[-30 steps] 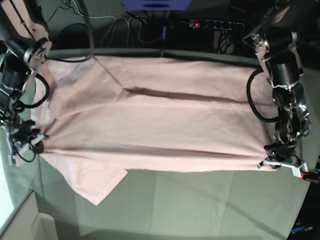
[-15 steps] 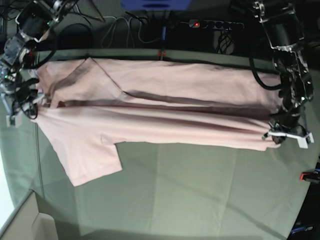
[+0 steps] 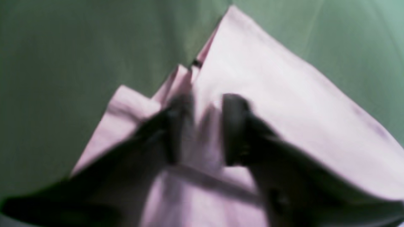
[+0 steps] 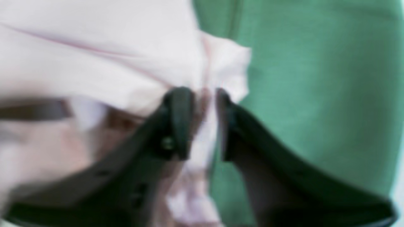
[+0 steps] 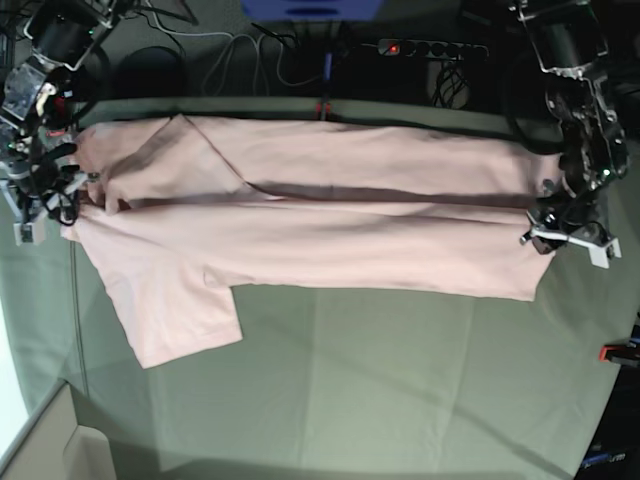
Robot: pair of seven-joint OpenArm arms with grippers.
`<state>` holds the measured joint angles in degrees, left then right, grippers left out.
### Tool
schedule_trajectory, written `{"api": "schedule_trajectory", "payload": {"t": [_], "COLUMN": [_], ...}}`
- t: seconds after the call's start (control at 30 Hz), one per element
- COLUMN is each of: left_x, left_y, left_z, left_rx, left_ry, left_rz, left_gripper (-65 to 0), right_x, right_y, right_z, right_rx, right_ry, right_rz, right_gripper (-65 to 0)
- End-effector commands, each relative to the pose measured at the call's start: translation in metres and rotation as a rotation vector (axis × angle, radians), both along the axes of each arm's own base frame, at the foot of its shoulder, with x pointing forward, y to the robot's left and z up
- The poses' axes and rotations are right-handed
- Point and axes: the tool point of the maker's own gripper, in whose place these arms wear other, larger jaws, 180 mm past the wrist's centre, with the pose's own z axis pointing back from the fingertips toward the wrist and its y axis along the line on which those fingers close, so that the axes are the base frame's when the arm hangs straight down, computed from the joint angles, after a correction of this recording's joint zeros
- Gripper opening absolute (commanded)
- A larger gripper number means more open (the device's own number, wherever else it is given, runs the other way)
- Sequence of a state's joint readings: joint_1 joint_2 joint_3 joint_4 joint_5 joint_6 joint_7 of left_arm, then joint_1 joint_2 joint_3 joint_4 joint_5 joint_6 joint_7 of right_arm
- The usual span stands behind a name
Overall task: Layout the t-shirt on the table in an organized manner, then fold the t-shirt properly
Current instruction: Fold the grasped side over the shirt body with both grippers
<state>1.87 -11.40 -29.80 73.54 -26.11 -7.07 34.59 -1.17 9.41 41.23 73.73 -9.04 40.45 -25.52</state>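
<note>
The table [image 5: 400, 400] carries the t-shirt [image 5: 330, 245] folded lengthwise along its far edge, one sleeve splayed out on the right gripper's side. The right gripper [image 4: 202, 104] and left gripper [image 3: 202, 126] each stand with jaws parted, cloth between them — clamped or freed, I cannot tell. Best to let go cleanly and lift straight up — no dragging the fold.

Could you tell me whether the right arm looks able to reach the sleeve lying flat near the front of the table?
Probably yes: the sleeve lies uncovered on the table, just below the right gripper, nothing between.
</note>
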Motion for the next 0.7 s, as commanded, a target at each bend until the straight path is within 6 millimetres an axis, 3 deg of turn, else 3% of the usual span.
{"api": "schedule_trajectory", "payload": {"t": [0.0, 0.07, 0.17, 0.3, 0.47, 0.57, 0.67], "left_x": [0.011, 0.009, 0.011, 0.035, 0.073, 0.093, 0.111], "left_y": [0.014, 0.025, 0.037, 0.04, 0.035, 0.029, 0.014], "left_z": [0.021, 0.03, 0.039, 0.056, 0.052, 0.035, 0.014], "left_rx": [0.026, 0.031, 0.036, 0.034, -0.053, -0.074, -0.018], "left_ry": [-0.063, -0.084, -0.11, -0.16, -0.167, -0.103, -0.034], "left_rz": [0.023, 0.055, 0.091, 0.096, 0.119, 0.112, 0.057], "left_gripper": [-39.0, -34.0, -32.5, -32.5, -32.5, -32.5, -32.5], "right_x": [0.011, 0.012, 0.022, 0.037, 0.066, 0.083, 0.087], "right_y": [-0.01, -0.018, -0.026, -0.023, 0.0, 0.015, 0.024], "right_z": [0.016, 0.022, 0.037, 0.048, 0.056, 0.062, 0.061], "right_rx": [-0.031, -0.047, -0.063, -0.067, -0.053, -0.047, -0.038], "right_ry": [-0.049, -0.056, -0.1, -0.135, -0.171, -0.192, -0.181], "right_rz": [-0.006, -0.008, -0.027, -0.016, 0.044, 0.083, 0.099], "right_gripper": [-41.4, -36.5, -34.1, -34.0, -34.0, -34.0, -34.0]}}
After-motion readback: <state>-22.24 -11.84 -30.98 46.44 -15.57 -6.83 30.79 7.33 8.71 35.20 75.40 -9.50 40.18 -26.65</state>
